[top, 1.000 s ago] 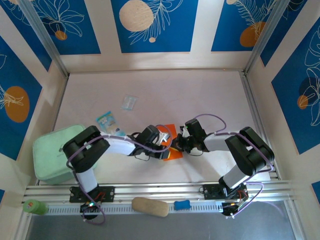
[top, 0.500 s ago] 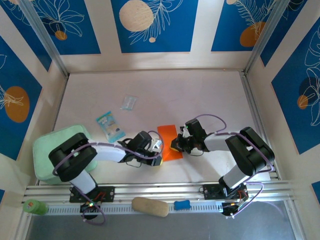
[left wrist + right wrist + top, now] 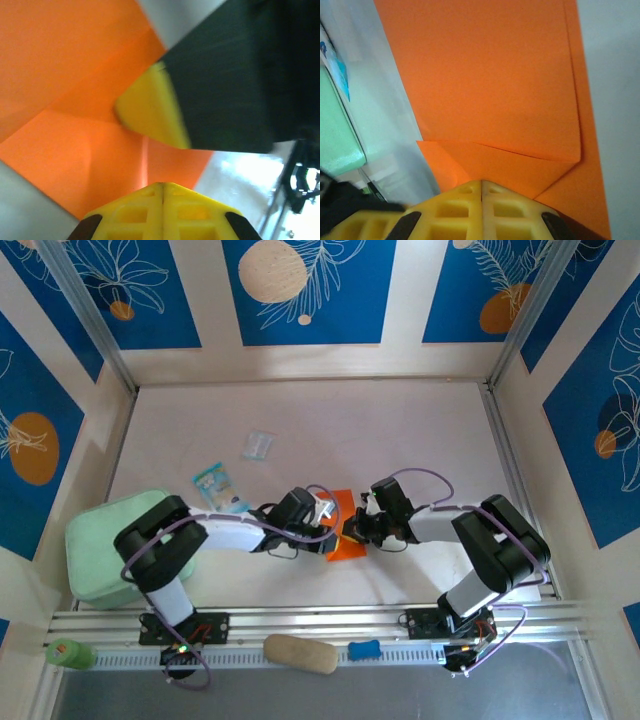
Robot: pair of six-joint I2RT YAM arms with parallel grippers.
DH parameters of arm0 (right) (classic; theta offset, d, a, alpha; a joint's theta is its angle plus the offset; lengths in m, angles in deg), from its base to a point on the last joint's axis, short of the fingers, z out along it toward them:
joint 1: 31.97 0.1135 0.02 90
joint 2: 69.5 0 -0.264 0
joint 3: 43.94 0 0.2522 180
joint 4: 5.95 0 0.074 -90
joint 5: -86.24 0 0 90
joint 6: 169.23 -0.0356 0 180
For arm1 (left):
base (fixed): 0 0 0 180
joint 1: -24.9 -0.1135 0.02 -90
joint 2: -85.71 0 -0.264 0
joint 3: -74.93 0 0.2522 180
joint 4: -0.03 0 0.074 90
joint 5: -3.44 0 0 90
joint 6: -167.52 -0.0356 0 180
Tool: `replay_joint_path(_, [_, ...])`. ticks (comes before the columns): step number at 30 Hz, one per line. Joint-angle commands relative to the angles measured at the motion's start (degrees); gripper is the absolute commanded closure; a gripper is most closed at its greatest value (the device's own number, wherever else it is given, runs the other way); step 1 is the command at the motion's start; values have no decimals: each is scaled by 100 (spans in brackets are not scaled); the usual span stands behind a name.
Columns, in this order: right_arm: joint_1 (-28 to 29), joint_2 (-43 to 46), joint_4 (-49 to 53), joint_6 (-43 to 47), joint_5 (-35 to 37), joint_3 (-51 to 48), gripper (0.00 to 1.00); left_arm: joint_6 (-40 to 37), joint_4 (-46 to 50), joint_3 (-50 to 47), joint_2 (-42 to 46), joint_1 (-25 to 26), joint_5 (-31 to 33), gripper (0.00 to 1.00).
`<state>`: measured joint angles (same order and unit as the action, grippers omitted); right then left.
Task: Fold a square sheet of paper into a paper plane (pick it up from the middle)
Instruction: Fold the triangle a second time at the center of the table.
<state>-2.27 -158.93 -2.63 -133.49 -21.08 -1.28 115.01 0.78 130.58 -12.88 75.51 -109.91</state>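
Note:
The square sheet of paper [image 3: 347,544] is bright orange and lies creased on the table between my two grippers. My left gripper [image 3: 327,519] is shut, its tips down over the sheet's left part. In the left wrist view its yellow fingertips [image 3: 162,185] meet above the orange paper [image 3: 60,100], and the right gripper's yellow finger [image 3: 150,116] is close in front. My right gripper [image 3: 353,530] is shut too. Its closed tips [image 3: 481,182] rest on a folded flap [image 3: 495,160] of the sheet [image 3: 485,75]. Nothing shows between either pair of jaws.
A mint green pad [image 3: 104,545] lies at the near left, with a blue-and-white packet [image 3: 212,482] and a clear wrapper [image 3: 258,445] beyond it. A tan block [image 3: 300,653], a small blue piece [image 3: 365,649] and a green object [image 3: 62,652] sit along the front rail.
Half a second ago the left gripper was drawn back to the left and the sheet lay open to view. It has since swung right, onto the sheet's left side. The right arm has held still.

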Motion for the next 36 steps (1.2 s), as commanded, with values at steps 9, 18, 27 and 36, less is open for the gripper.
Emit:
replay_joint_path(9, [-41,342,512,337,24,305,98,2,561,-266,-286,-51,436,100])
replay_joint_path(18, [-285,-368,358,453,27,234,98,-31,629,-232,-284,-59,482,100])
replay_joint_path(27, [-995,-232,335,591,-134,162,98,-25,705,-241,-179,-81,569,100])
replay_joint_path(36, [-695,588,266,528,-267,17,96,20,639,-313,-102,-87,570,100])
